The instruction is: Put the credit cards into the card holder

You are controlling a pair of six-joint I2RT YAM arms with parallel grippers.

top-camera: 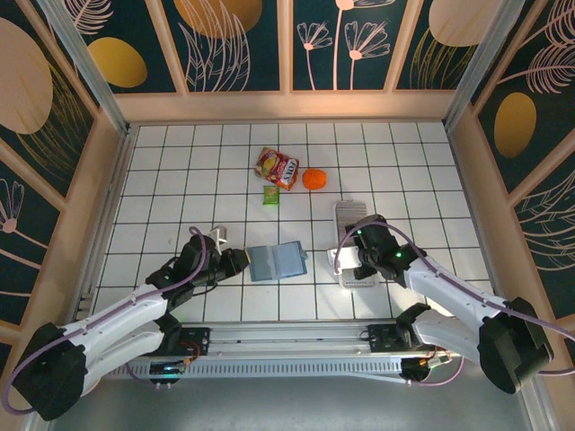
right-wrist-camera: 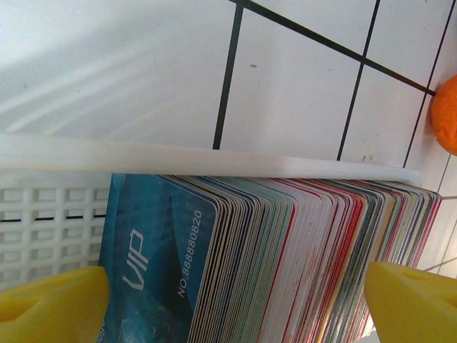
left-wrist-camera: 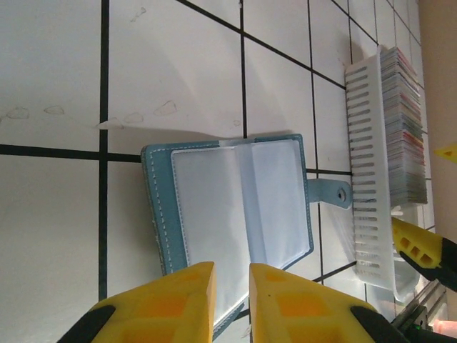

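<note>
The card holder (top-camera: 277,261) lies open on the tiles, a teal wallet (left-wrist-camera: 243,207) with clear sleeves facing up. My left gripper (top-camera: 241,262) is at its left edge. Its yellow fingers stand a narrow gap apart (left-wrist-camera: 232,275) over the wallet's near edge, and whether they pinch a sleeve is unclear. The credit cards (right-wrist-camera: 285,250) stand packed on edge in a white slotted tray (right-wrist-camera: 214,157), with a blue VIP card at the front. My right gripper (top-camera: 355,260) straddles that stack with its fingers wide open (right-wrist-camera: 232,307), one on each side of the cards (left-wrist-camera: 403,128).
The white tray (top-camera: 345,280) sits just right of the wallet. Behind them lie a small green packet (top-camera: 270,195), a red and yellow snack bag (top-camera: 277,167) and an orange ball (top-camera: 314,179). Wooden walls ring the tiled floor.
</note>
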